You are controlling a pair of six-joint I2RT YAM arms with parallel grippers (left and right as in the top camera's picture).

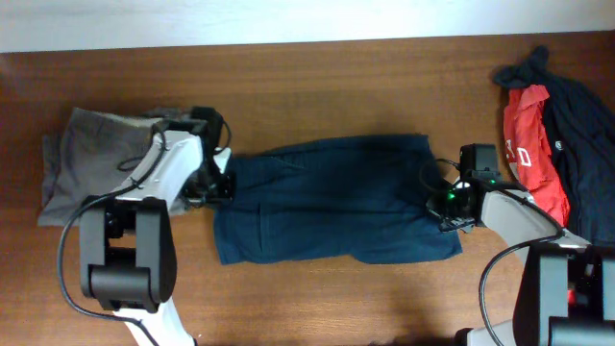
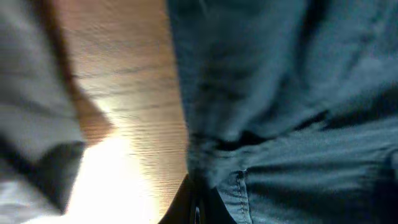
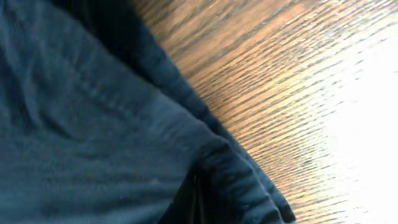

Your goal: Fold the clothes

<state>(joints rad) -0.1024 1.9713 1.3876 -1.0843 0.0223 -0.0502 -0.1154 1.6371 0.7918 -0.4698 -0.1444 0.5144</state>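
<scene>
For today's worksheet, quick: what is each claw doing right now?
Left claw: closed, pinching the navy garment at one end.
Right claw: closed, pinching the same garment's opposite end.

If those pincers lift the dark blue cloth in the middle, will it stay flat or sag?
Probably sag: the navy blue piece lies wrinkled and bunches where the right pincer pinches it, so it looks floppy. It seems thin and likely light. On the smooth wooden table it would probably slide rather than roll.
</scene>
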